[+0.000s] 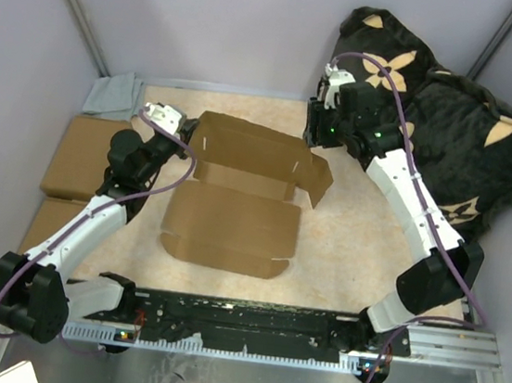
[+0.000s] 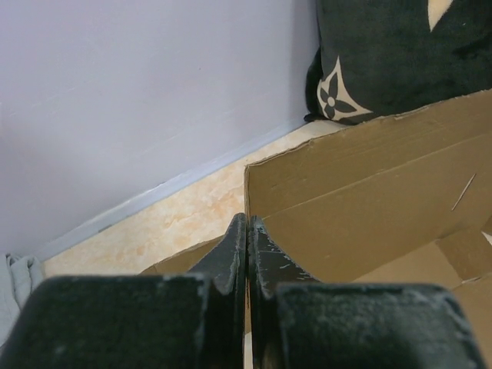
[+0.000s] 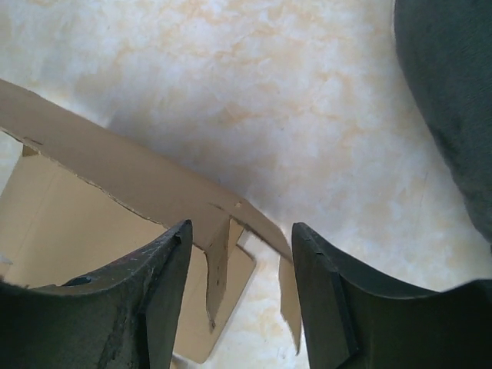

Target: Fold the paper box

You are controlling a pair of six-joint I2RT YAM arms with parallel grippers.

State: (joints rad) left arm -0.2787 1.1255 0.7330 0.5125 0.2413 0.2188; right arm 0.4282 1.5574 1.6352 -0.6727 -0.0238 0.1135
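Observation:
The paper box [image 1: 229, 229] is plain brown cardboard; its base lies flat mid-table, its back wall stands up and a side flap juts out at the right. My left gripper [image 1: 186, 134] is at the back wall's left end. In the left wrist view that gripper [image 2: 247, 223] is shut, with the wall's thin edge [image 2: 369, 200] running in between the fingers. My right gripper [image 1: 312, 131] hovers over the box's far right corner. Its jaws [image 3: 242, 238] are open, and the corner flaps [image 3: 100, 169] show below, between the fingers, untouched.
Two brown cardboard blocks [image 1: 78, 156] [image 1: 51, 222] lie against the left wall, with a grey cloth [image 1: 114, 95] behind them. A black patterned cushion [image 1: 455, 94] fills the back right corner. Walls close in on the left, back and right.

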